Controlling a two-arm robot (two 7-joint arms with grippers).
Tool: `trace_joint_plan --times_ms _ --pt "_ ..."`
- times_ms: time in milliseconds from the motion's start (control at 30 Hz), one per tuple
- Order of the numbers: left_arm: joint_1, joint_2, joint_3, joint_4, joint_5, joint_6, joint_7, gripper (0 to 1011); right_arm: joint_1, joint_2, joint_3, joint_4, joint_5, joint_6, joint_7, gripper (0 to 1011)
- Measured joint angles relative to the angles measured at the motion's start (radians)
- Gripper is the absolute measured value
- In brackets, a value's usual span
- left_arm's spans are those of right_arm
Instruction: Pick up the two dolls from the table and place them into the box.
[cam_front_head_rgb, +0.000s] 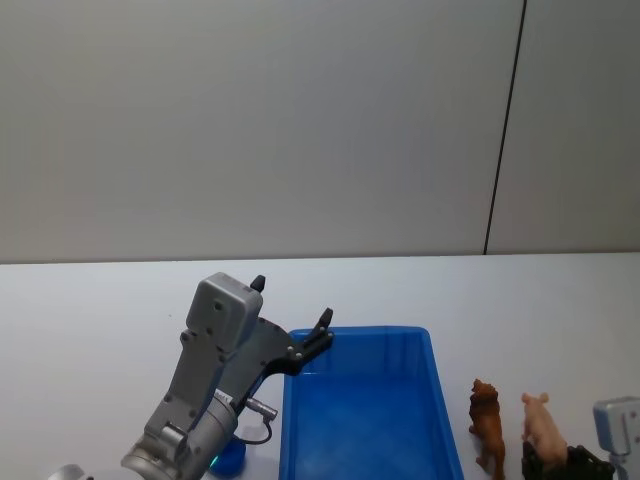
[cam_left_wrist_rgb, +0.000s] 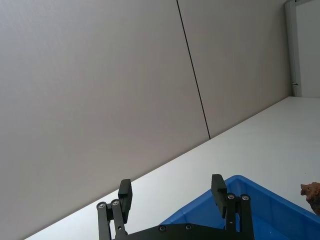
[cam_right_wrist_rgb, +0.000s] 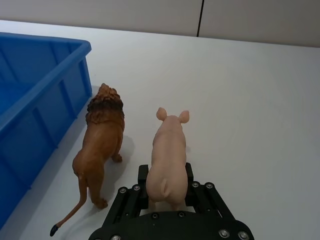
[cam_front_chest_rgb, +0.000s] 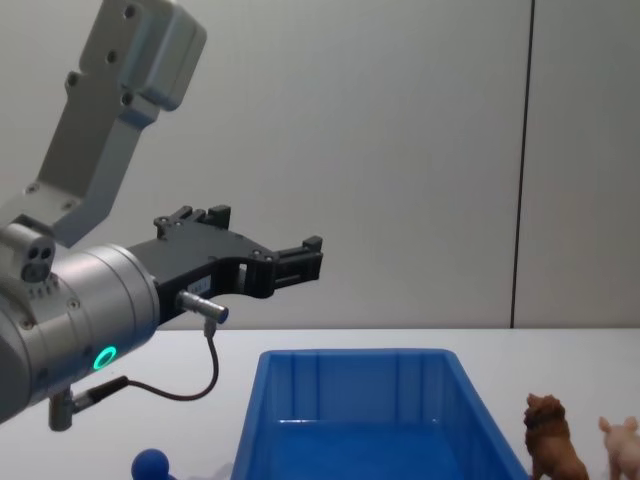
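One hand first: the left hand (cam_front_head_rgb: 292, 302) hovers spread open and empty, high over the box (cam_front_head_rgb: 400, 331) at its left edge, apparently parked clear. Right of the box on the table (cam_front_head_rgb: 100, 300) stand the lion (cam_front_head_rgb: 487, 425), then the pig (cam_front_head_rgb: 541, 425). The right hand (cam_right_wrist_rgb: 166, 172) straddles the pig's rump, lined up for the pick; squeezing or not, I can't tell.

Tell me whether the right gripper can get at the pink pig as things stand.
Probably yes: the right gripper sits at the pink pig's rump with a finger pressed to each flank, seemingly shut on it. The lion stands beside the pig, apart from it, and leaves the way free.
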Motion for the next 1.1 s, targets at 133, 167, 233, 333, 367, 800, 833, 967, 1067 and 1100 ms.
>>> trace_joint_plan --times_ms 133,167,233,333,367,800,833,967,1067,1100 --pt "0.000 0.000 0.000 0.000 0.000 0.000 0.000 1001 0.000 -0.001 0.000 -0.001 -0.008 -0.016 0.004 362" --pt "0.000 0.000 0.000 0.000 0.000 0.000 0.000 1001 0.000 -0.001 0.000 -0.005 -0.011 -0.023 0.006 362" --pt "0.000 0.000 0.000 0.000 0.000 0.000 0.000 1001 -0.001 -0.001 0.001 -0.011 -0.015 -0.031 0.008 362" --pt "0.000 0.000 0.000 0.000 0.000 0.000 0.000 1001 -0.004 0.001 0.002 -0.034 -0.023 -0.052 0.017 362" --pt "0.000 0.000 0.000 0.000 0.000 0.000 0.000 1001 -0.005 0.001 0.002 -0.040 -0.024 -0.056 0.019 362" --pt "0.000 0.000 0.000 0.000 0.000 0.000 0.000 1001 -0.007 0.005 0.000 -0.136 -0.021 -0.113 0.113 362" --pt "0.000 0.000 0.000 0.000 0.000 0.000 0.000 1001 -0.006 0.004 -0.001 -0.140 -0.020 -0.114 0.119 362" --pt "0.000 0.000 0.000 0.000 0.000 0.000 0.000 1001 0.002 -0.002 -0.007 -0.153 -0.014 -0.117 0.161 362" --pt "0.000 0.000 0.000 0.000 0.000 0.000 0.000 1001 0.011 -0.010 -0.014 -0.159 -0.010 -0.117 0.197 362" --pt "0.000 0.000 0.000 0.000 0.000 0.000 0.000 1001 0.017 -0.016 -0.019 -0.159 -0.008 -0.116 0.215 362"
